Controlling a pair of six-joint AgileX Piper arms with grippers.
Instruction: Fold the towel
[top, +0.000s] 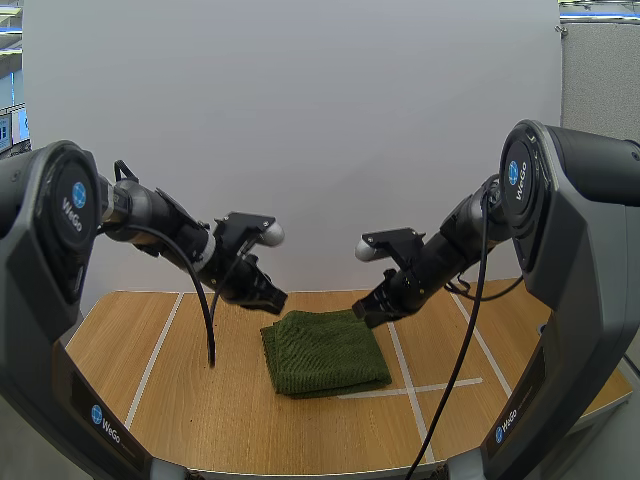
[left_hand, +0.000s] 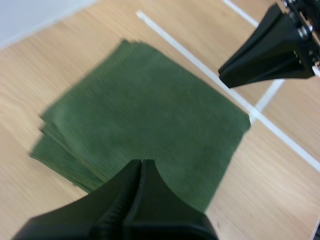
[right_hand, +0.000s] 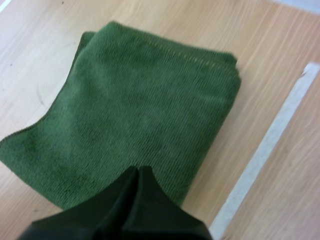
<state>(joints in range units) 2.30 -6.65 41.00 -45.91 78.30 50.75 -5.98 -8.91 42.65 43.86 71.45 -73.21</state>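
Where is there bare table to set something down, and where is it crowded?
Bare table lies left of the towel, along the near edge in front of it, and right of it past the tape line. Crowded: the towel's far side, where the left gripper and right gripper hang, both shut.

My dark green towel (top: 325, 352) lies flat, folded into a thick, roughly square stack, with its ribbed weave facing up and the layered edges stepped along one side. It sits between my left gripper (top: 275, 298) and my right gripper (top: 362, 312), just below both tips.
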